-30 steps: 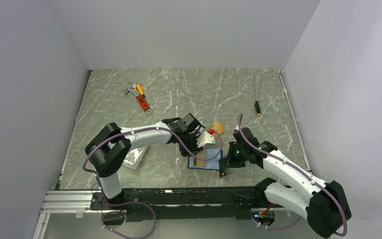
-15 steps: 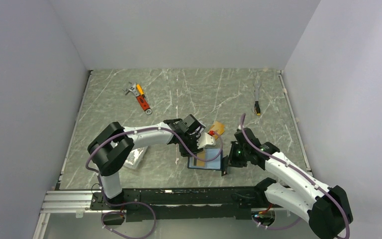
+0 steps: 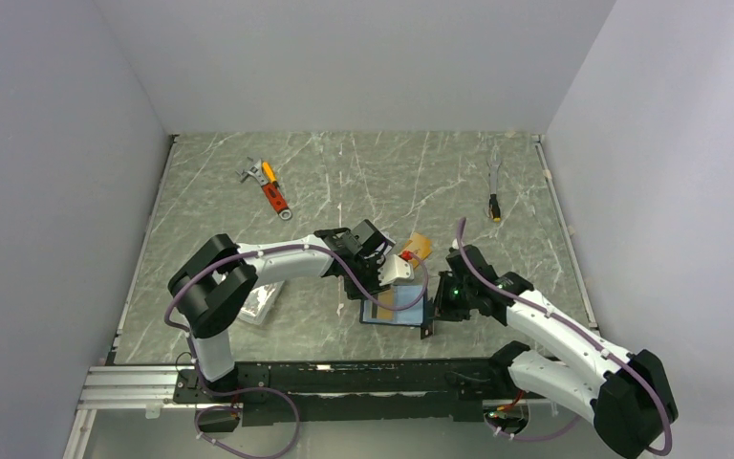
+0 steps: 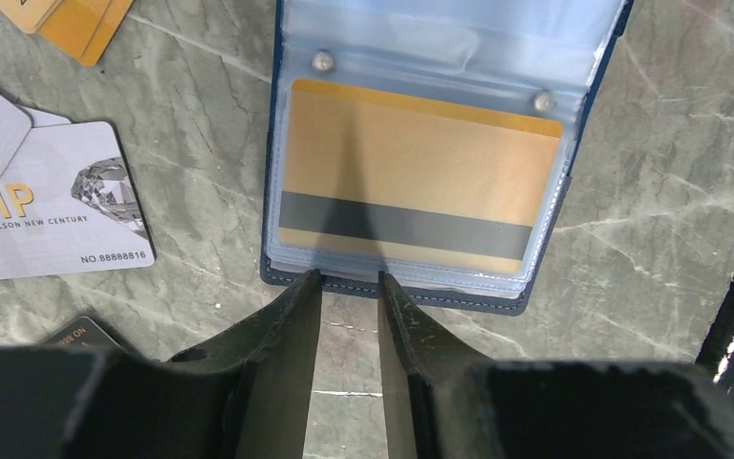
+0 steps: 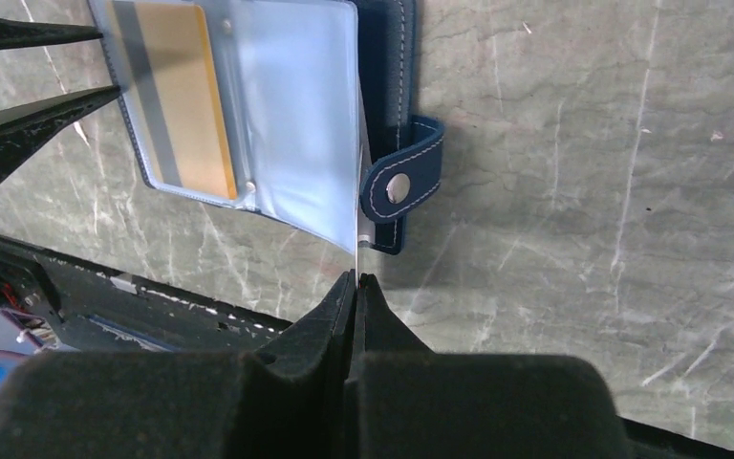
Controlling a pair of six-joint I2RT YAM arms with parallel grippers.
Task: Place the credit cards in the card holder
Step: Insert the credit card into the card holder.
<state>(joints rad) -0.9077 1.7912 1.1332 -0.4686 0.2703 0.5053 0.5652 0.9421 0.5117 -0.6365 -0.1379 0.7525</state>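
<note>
The navy card holder (image 3: 397, 311) lies open on the table, its clear sleeves facing up. An orange-gold card (image 4: 420, 163) with a black stripe sits inside one sleeve and also shows in the right wrist view (image 5: 186, 96). My left gripper (image 4: 349, 282) has its jaws a narrow gap apart and empty, with the tips at the holder's near edge (image 4: 440, 296). My right gripper (image 5: 356, 279) is shut on the edge of a clear sleeve (image 5: 296, 105) and holds it raised, beside the snap tab (image 5: 401, 182). A silver-white card (image 4: 57, 215) lies left of the holder. A black card's corner (image 4: 81, 332) shows below it.
More orange cards (image 3: 419, 247) lie behind the holder. An orange-handled wrench (image 3: 272, 194) is at the back left and a small tool (image 3: 493, 182) at the back right. A clear plastic packet (image 3: 258, 304) lies by the left arm. The black base rail (image 3: 344, 378) runs just in front of the holder.
The right arm has shifted slightly right and then back left while keeping its hold on the sleeve. The left gripper and the holder have stayed in place.
</note>
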